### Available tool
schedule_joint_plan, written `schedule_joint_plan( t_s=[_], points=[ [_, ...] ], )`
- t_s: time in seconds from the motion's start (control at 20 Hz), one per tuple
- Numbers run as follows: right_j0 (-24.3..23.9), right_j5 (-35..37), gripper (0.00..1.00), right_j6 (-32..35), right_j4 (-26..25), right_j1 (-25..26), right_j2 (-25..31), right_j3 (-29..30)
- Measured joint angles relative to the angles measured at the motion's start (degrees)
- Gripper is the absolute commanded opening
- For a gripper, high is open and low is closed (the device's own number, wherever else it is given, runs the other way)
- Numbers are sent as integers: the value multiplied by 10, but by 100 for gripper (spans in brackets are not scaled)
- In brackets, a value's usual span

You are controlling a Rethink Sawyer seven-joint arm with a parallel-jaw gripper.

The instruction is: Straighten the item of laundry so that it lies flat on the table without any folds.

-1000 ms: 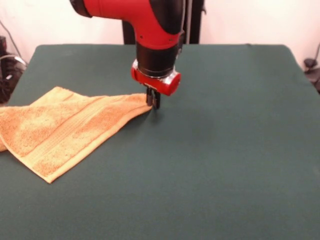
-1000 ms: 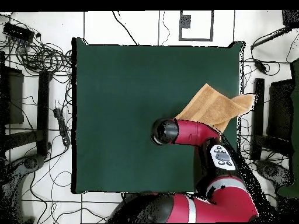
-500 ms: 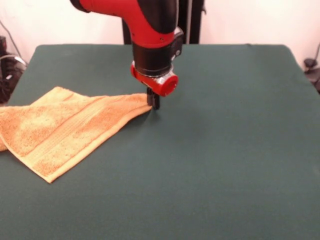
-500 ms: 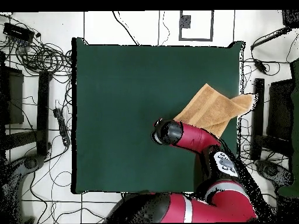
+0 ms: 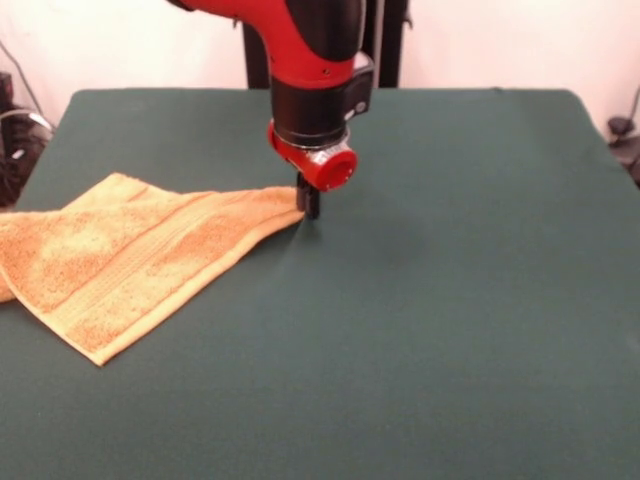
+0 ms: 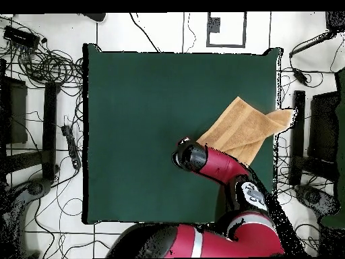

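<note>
The item of laundry [image 5: 130,265], a golden-orange towel, lies folded on the table [image 5: 450,300] at the left, with a woven band running along one layer. Its left end reaches past the table's edge. Its right corner is drawn to a point that meets my gripper [image 5: 309,207], whose dark fingers stand low on the cloth, close together and shut on that corner. In the overhead view the towel [image 6: 242,128] lies by the right edge of the table [image 6: 135,101]. The red wrist [image 6: 189,156] hides the fingers there.
Cables and dark stands [image 6: 47,114] lie on the floor on both sides of the table. A dark object [image 5: 622,130] stands off the table's right rear corner. Green cloth stretches right of the gripper and toward the front edge.
The wrist has turned above the towel's corner, and the arm's elbow has swung. The towel has kept its place and shape.
</note>
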Motion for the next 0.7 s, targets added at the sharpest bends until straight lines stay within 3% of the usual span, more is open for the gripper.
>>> schedule_joint_plan(
  t_s=[0.7],
  points=[
    [-6,-54,0,0,13,-9,7,33]
  ],
)
